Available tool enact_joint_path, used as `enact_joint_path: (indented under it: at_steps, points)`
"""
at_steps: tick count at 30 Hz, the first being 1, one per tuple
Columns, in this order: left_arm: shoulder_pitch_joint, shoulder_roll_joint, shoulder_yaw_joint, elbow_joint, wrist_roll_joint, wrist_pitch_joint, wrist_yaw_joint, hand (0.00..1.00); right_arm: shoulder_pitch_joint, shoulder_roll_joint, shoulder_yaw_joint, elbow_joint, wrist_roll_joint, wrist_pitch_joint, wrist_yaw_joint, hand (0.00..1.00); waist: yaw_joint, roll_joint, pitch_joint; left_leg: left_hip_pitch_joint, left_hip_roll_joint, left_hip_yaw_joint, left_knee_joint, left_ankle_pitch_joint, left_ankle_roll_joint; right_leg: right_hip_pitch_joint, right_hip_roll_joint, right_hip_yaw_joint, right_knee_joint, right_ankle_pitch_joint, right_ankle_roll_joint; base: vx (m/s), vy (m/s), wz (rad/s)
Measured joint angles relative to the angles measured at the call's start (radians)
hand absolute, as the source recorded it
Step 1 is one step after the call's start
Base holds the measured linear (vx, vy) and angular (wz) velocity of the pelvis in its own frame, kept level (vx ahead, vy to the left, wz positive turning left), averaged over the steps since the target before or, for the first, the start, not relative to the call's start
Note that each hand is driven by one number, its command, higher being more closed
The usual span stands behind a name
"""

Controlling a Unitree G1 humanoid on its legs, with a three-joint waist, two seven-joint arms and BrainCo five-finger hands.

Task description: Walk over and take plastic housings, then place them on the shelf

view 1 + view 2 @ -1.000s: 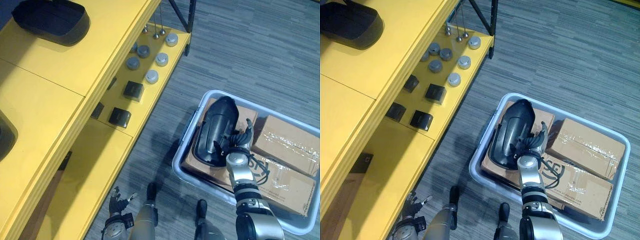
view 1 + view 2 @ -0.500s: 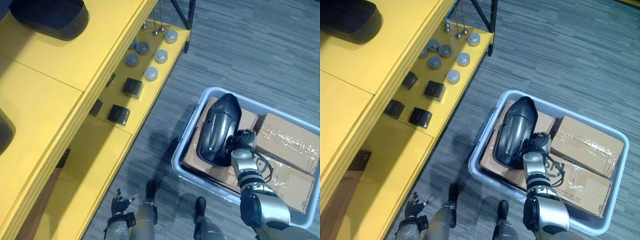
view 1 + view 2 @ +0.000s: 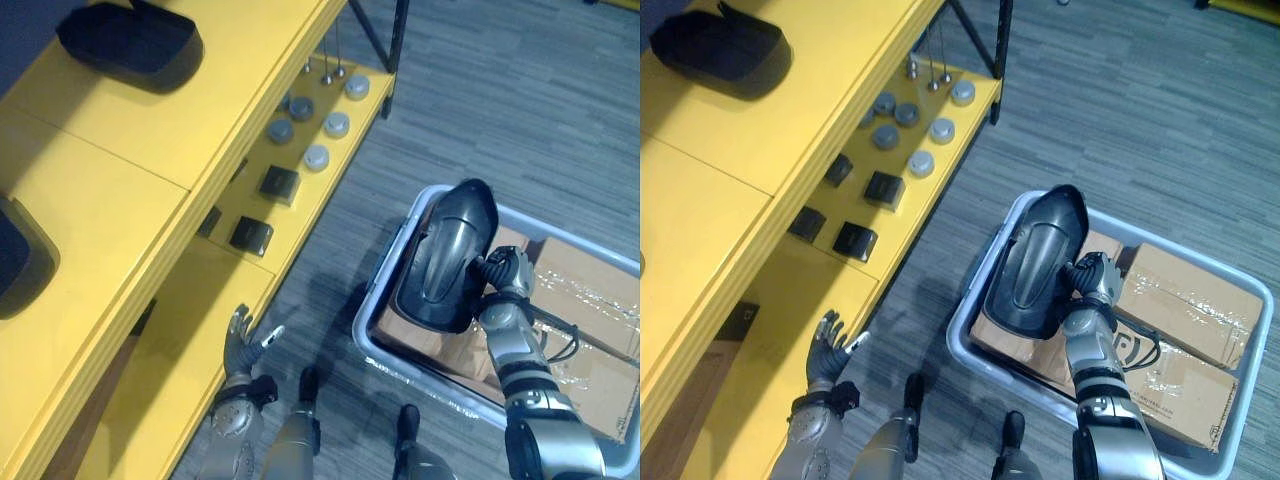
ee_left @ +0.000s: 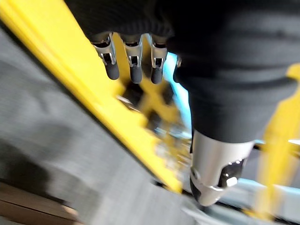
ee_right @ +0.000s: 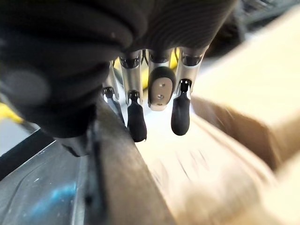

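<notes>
left robot hand (image 3: 243, 345) is now raised beside the front edge of the lower board of the yellow shelf (image 3: 130, 170), fingers straight and spread, holding nothing; half a second ago it hung lower, at the bottom of the eye views. right robot hand (image 3: 505, 272) is clamped on the side edge of the dark plastic housing (image 3: 445, 255), fingers curled over its rim in the right wrist view. main change: the housing was lying flatter on the cardboard boxes (image 3: 1195, 300) and is now tipped up and lifted, its far end poking past the far rim of the grey bin (image 3: 970, 300), near end still low over the boxes. the whole view has shifted a bit too, so the head moved; shelf and bin themselves look unmoved. judgement: grasp looks secured and the pick-up is under way, housing not yet clear of the bin; carry and placing remain. the one-sided grip on a long shell could let it swing, and the free hand may be coming in to support. further off, black blocks (image 3: 251, 235) and round grey caps (image 3: 316, 156) sit on the lower board, and another dark housing (image 3: 130, 45) already rests on the shelf's top board with bare yellow surface beside it.
</notes>
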Motion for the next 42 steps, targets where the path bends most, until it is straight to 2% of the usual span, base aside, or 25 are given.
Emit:
enact_joint_path:
  at_steps: [2, 3, 7, 11, 14, 17, 20, 27, 31, 34, 35, 42]
  points:
    - [-0.024, 0.023, -0.031, -0.003, -0.047, 0.0, -0.022, 0.0, 0.033, 0.0, 0.037, -0.052, -0.027, -0.002, 0.011, 1.0, -0.019, -0.005, -0.021, 0.025, -0.003, 0.003, -0.017, 0.002, 0.0, 0.022, 0.0, 0.0, -0.013, 0.0, 0.0, 0.03, -0.007, -0.04]
    - [-0.042, 0.046, -0.071, -0.003, -0.116, 0.003, -0.055, 0.0, 0.064, 0.0, 0.067, -0.077, -0.046, -0.004, 0.028, 1.0, -0.029, -0.015, -0.052, 0.049, -0.002, 0.007, -0.041, 0.009, -0.001, 0.04, -0.001, 0.001, -0.026, 0.0, 0.0, 0.05, -0.023, 0.01]
    - [-0.13, 0.09, -0.185, 0.026, -0.281, 0.02, -0.129, 0.0, 0.101, 0.005, 0.128, -0.097, -0.065, -0.009, 0.064, 1.0, -0.046, -0.043, -0.133, 0.114, 0.002, 0.015, -0.1, 0.025, -0.008, 0.085, 0.001, -0.001, -0.05, 0.001, 0.0, 0.06, -0.034, -0.02]
    - [-0.257, 0.12, -0.284, 0.135, -0.446, 0.053, -0.167, 0.0, 0.112, 0.012, 0.185, -0.22, -0.065, -0.023, 0.075, 1.0, -0.071, -0.047, -0.204, 0.166, 0.008, 0.03, -0.143, 0.036, -0.015, 0.12, 0.004, 0.004, -0.069, 0.002, -0.001, 0.04, -0.017, -0.08]
    - [-0.315, 0.127, -0.357, 0.211, -0.566, 0.086, -0.19, 0.0, 0.115, 0.026, 0.236, -0.245, -0.065, -0.046, 0.077, 1.0, -0.086, -0.055, -0.235, 0.214, 0.018, 0.036, -0.175, 0.046, -0.023, 0.154, 0.011, 0.006, -0.083, 0.005, -0.005, 0.01, -0.016, -0.08]
    - [-0.321, 0.127, -0.411, 0.217, -0.661, 0.107, -0.217, 0.0, 0.128, 0.042, 0.297, -0.246, -0.065, -0.052, 0.083, 1.0, -0.091, -0.055, -0.272, 0.232, 0.031, 0.051, -0.211, 0.064, -0.029, 0.147, 0.022, 0.015, -0.086, 0.01, -0.013, -0.03, -0.019, -0.13]
    - [-0.325, 0.135, -0.435, 0.224, -0.728, 0.128, -0.245, 0.0, 0.139, 0.049, 0.345, -0.245, -0.065, -0.054, 0.098, 1.0, -0.092, -0.055, -0.279, 0.256, 0.037, 0.068, -0.251, 0.088, -0.032, 0.147, 0.029, 0.032, -0.095, 0.016, -0.02, -0.05, -0.009, -0.16]
    - [-0.354, 0.162, -0.461, 0.239, -0.855, 0.131, -0.277, 0.0, 0.175, 0.059, 0.389, -0.242, -0.064, -0.054, 0.116, 1.0, -0.1, -0.056, -0.321, 0.263, 0.041, 0.071, -0.288, 0.117, -0.029, 0.145, 0.037, 0.032, -0.115, 0.038, -0.021, -0.04, 0.006, -0.03]
    - [-0.368, 0.173, -0.47, 0.238, -0.892, 0.126, -0.292, 0.0, 0.181, 0.045, 0.421, -0.241, -0.061, -0.054, 0.123, 1.0, -0.101, -0.056, -0.346, 0.262, 0.041, 0.069, -0.288, 0.12, -0.029, 0.157, 0.041, 0.031, -0.142, 0.053, -0.021, 0.0, 0.0, 0.0]
    - [-0.387, 0.223, -0.521, 0.233, -0.886, 0.126, -0.298, 0.0, 0.186, 0.015, 0.464, -0.242, -0.062, -0.054, 0.126, 1.0, -0.1, -0.055, -0.363, 0.262, 0.043, 0.066, -0.288, 0.121, -0.029, 0.164, 0.043, 0.028, -0.153, 0.059, -0.024, 0.0, 0.002, 0.01]
    - [-0.404, 0.253, -0.554, 0.23, -0.879, 0.128, -0.3, 1.0, 0.189, 0.002, 0.479, -0.242, -0.062, -0.054, 0.131, 1.0, -0.1, -0.055, -0.365, 0.262, 0.043, 0.064, -0.288, 0.122, -0.03, 0.167, 0.044, 0.026, -0.155, 0.061, -0.025, -0.03, 0.006, 0.04]
    - [-0.455, 0.364, -0.664, 0.225, -0.745, 0.167, -0.289, 1.0, 0.211, -0.063, 0.542, -0.297, -0.062, -0.057, 0.136, 1.0, -0.099, -0.055, -0.372, 0.259, 0.043, 0.064, -0.288, 0.124, -0.03, 0.173, 0.048, 0.026, -0.177, 0.074, -0.024, 0.0, 0.001, 0.0]
